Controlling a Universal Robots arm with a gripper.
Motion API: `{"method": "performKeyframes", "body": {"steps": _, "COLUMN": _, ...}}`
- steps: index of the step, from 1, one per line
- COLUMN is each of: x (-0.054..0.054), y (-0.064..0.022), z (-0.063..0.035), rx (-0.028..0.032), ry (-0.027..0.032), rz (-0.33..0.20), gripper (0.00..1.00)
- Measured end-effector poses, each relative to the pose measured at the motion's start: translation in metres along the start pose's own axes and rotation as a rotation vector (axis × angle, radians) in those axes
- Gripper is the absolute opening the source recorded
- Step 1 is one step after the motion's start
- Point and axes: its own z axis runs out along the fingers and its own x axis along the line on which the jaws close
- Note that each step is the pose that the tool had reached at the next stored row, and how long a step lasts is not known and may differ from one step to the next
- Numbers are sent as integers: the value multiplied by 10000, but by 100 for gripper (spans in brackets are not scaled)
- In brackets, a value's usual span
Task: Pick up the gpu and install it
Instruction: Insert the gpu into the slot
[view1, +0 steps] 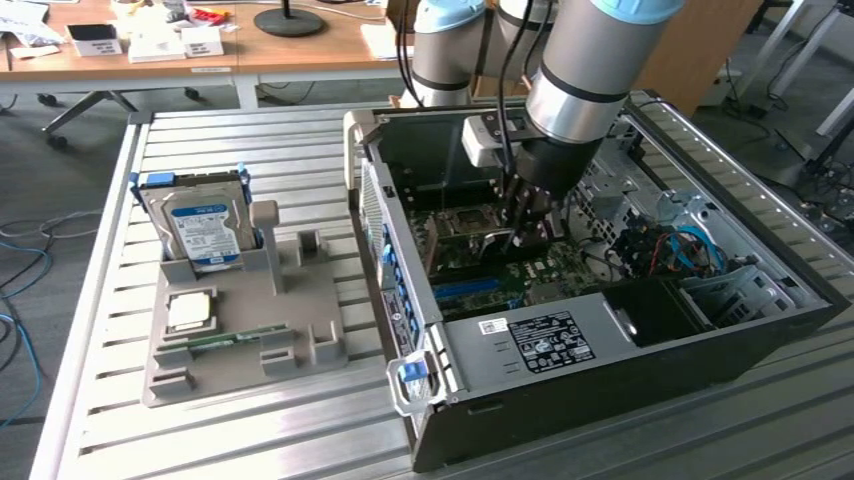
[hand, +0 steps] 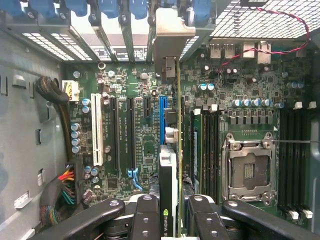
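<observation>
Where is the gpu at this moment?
In the wrist view the gpu stands on edge, held in the gripper, over the motherboard beside the blue slot.

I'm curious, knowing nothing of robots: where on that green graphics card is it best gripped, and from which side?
By its upper edge, from above. The gpu stands on edge over the motherboard, thin and flat, so the pincer clamps its two broad faces and leaves the lower edge free for a slot.
</observation>
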Motion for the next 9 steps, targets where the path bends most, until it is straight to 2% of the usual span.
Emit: {"method": "performKeyframes", "body": {"steps": 9, "x": 2, "y": 16, "z": 13, "rx": 0, "ry": 0, "rz": -1, "gripper": 27}}
